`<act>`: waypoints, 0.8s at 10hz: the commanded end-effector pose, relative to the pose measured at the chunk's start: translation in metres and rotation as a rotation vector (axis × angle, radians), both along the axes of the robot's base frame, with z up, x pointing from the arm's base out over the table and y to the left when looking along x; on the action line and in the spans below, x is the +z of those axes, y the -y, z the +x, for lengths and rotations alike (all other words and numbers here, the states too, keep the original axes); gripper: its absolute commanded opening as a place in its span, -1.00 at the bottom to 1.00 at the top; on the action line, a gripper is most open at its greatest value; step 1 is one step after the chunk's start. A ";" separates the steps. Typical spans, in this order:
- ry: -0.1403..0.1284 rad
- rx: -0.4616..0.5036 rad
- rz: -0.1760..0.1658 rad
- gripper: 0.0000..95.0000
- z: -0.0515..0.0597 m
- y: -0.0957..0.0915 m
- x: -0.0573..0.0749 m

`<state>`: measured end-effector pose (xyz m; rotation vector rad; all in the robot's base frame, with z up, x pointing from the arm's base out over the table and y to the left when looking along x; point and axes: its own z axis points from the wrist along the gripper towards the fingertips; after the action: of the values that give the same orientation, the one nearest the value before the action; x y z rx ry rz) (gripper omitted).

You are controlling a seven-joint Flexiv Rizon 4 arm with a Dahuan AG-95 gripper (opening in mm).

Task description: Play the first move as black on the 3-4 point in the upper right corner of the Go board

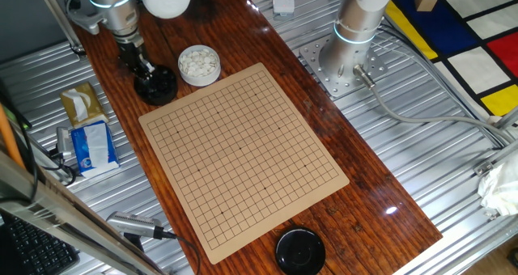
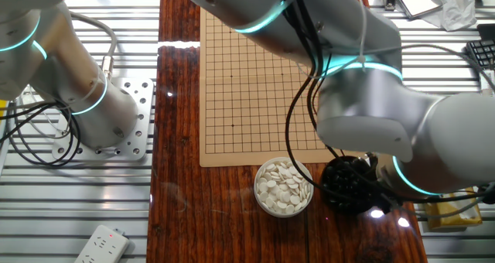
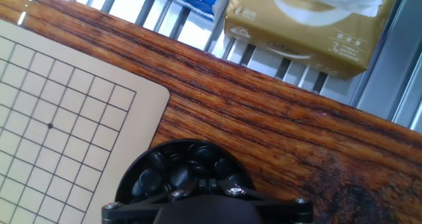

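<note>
The Go board [image 1: 243, 154] lies bare on the wooden table, with no stone on any crossing; its corner shows in the hand view [image 3: 53, 132]. A black bowl [image 1: 158, 89] full of glossy black stones [image 3: 165, 168] stands off the board's far left corner. My gripper [image 1: 144, 69] reaches down into this bowl. In the hand view the gripper [image 3: 206, 184] has its fingers nearly touching among the stones. The tips are hidden, so I cannot tell whether a stone is between them. The 3-4 point is unmarked.
A bowl of white stones [image 1: 198, 65] stands beside the black bowl, also in the other fixed view [image 2: 284, 187]. A black lid [image 1: 300, 251] lies at the board's near edge. A tissue pack [image 3: 310, 26] and a blue packet [image 1: 91, 144] lie left of the table.
</note>
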<state>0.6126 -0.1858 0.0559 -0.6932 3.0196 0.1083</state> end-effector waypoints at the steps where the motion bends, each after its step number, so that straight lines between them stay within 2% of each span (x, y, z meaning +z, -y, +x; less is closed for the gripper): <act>1: 0.002 -0.002 0.000 -1.00 -0.001 0.000 -0.001; 3: 0.001 -0.007 0.002 -1.00 -0.001 0.000 0.003; 6: -0.021 -0.039 0.026 -1.00 -0.004 0.000 0.006; 7: -0.035 -0.039 0.029 -0.20 -0.005 -0.001 0.006; 8: -0.037 -0.041 0.034 -0.20 -0.006 -0.001 0.005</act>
<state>0.6072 -0.1852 0.0614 -0.6328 3.0619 0.1801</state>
